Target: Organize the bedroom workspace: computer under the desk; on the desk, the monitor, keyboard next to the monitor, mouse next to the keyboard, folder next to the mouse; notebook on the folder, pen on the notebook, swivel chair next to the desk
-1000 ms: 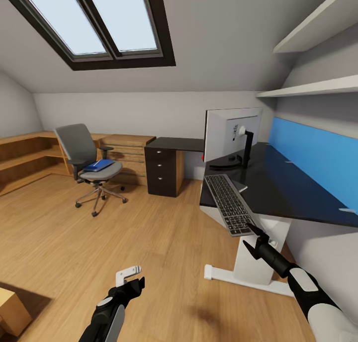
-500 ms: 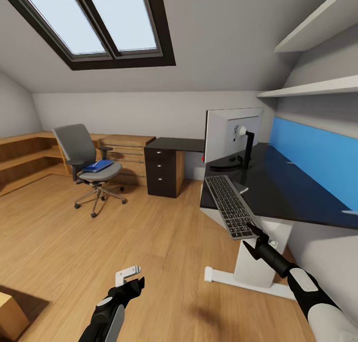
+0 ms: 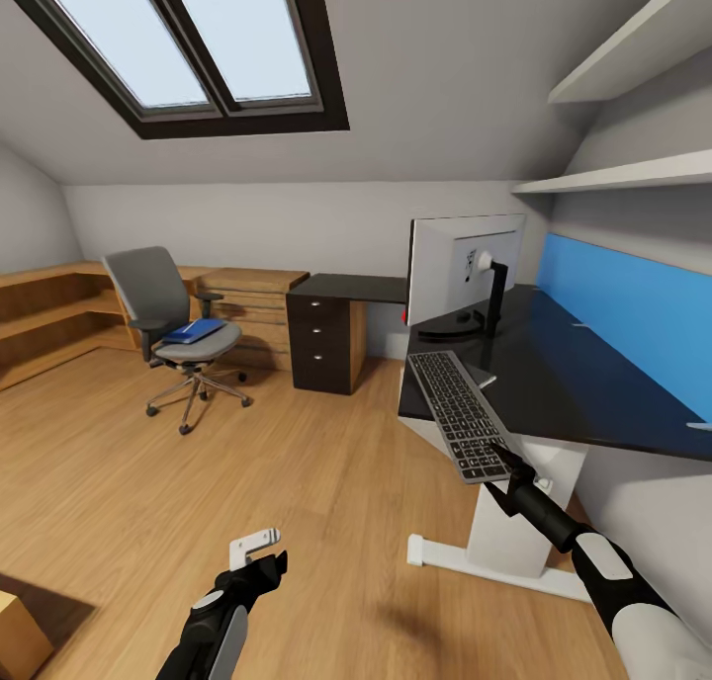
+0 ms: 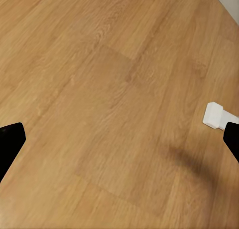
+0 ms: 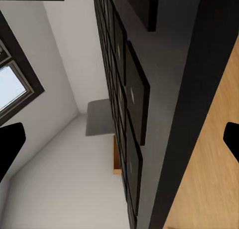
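Head view: I see the keyboard (image 3: 459, 415), slim, dark keys in silver-grey frame, overhanging the desk (image 3: 554, 364) edge before the monitor (image 3: 463, 268); right gripper (image 3: 501, 462) at its near end, jaw state unclear. Left wrist: left gripper (image 4: 119, 139) jaws apart over floor (image 4: 99, 89). Right wrist: key rows close up.

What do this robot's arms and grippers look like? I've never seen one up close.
Both arms mix glossy black and light grey-white shell segments. The left gripper has two black fingers and a white bracket. The right gripper is slim and black, with pointed fingers on a black wrist. No cables or markings are visible.
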You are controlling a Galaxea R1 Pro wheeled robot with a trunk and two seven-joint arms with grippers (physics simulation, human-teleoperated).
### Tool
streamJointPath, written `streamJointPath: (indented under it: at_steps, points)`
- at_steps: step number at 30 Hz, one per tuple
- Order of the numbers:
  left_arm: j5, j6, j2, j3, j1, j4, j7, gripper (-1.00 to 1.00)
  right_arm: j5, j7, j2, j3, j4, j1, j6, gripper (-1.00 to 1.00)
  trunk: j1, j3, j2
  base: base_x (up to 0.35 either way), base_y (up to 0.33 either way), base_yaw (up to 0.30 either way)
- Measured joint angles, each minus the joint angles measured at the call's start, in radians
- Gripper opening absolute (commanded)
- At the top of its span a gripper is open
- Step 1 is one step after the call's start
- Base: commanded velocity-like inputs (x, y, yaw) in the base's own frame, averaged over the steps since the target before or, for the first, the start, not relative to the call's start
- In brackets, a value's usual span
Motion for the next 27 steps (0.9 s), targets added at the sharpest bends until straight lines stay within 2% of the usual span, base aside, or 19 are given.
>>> streamJointPath:
  at_steps: [2,3,15,27]
  points:
    - [0.000,0.000,0.000,0.000,0.000,0.000,0.000,1.00,0.000,0.000,0.000,0.000,0.000,0.000,0.000,1.00,0.000,0.000,0.000,0.001,0.000,0.000]
    - [0.000,0.000,0.000,0.000,0.000,0.000,0.000,1.00,0.000,0.000,0.000,0.000,0.000,0.000,0.000,-1.00,0.000,0.000,0.000,0.000,0.000,0.000]
    - [0.000,0.000,0.000,0.000,0.000,0.001,0.000,1.00,-0.003,0.001,0.000,0.000,-0.001,0.000,0.001,-1.00,0.000,0.000,0.000,0.000,0.000,0.000]
    - [0.000,0.000,0.000,0.000,0.000,0.002,0.008,1.00,-0.001,0.006,0.000,0.002,-0.006,0.000,0.005,-1.00,-0.046,0.038,0.084,0.000,0.000,0.000]
